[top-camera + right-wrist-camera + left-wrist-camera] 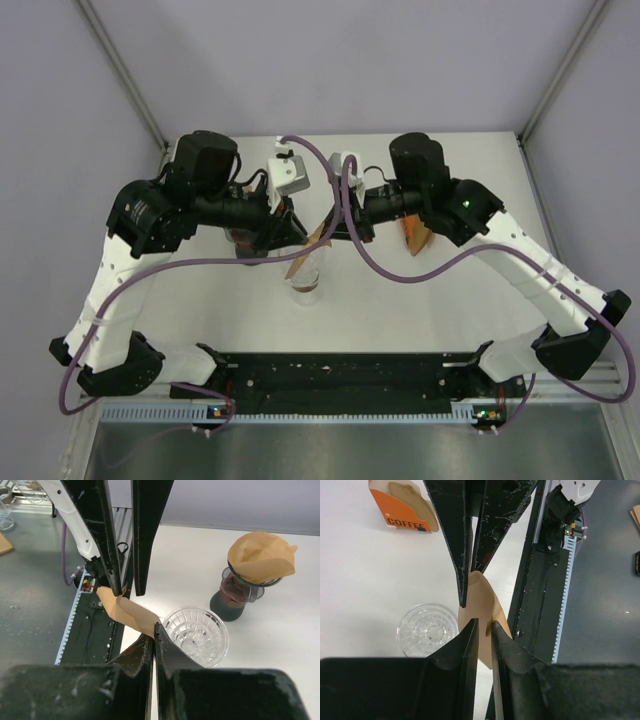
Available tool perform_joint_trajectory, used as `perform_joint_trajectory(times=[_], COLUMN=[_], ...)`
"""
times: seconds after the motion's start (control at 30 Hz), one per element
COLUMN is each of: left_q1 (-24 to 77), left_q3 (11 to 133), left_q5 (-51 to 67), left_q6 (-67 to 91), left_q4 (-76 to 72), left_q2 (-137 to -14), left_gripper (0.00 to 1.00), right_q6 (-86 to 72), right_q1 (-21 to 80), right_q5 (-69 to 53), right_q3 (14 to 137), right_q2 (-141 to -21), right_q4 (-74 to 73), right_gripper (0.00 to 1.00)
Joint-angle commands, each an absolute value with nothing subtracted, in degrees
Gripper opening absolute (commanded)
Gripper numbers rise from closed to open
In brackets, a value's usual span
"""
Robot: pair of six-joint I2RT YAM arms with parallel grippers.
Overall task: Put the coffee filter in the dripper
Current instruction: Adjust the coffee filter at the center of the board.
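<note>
A brown paper coffee filter hangs in the air between both grippers, just above and beside the clear ribbed glass dripper, which stands empty on the white table. My right gripper is shut on one edge of the filter. My left gripper has its jaws a little apart, and the filter shows in the gap at its fingertips. In the top view the filter is over the dripper, with the left gripper and right gripper meeting there.
An orange COFFEE filter box stands on the table under the right arm. A second dripper on a dark base holds a brown filter, under the left arm. A black rail runs along the near edge.
</note>
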State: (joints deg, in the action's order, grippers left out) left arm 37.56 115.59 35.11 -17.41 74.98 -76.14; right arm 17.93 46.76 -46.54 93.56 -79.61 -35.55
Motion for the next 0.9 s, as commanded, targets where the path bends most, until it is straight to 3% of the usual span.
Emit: perform_joint_trajectory(times=[0.0, 0.47, 0.87], left_q1=[38.8, 39.5, 41.7], left_q3=[114.2, 117.5, 113.3], left_q5=[36.0, 34.6, 26.5], left_q6=[-17.2, -14.1, -15.7], left_q4=[74.9, 72.5, 72.0], left_q2=[-74.8, -76.0, -75.2], left_gripper=[0.22, 0.31, 0.29], right_q6=[18.5, 18.3, 18.0], right_q1=[47.5, 47.5, 47.5], right_q5=[-46.7, -46.1, -45.7], right_q3=[96.7, 96.5, 96.7], right_q2=[-79.6, -80.0, -80.2], right_q4=[-35.2, -35.2, -35.2], right_gripper=[0.0, 0.0, 0.0])
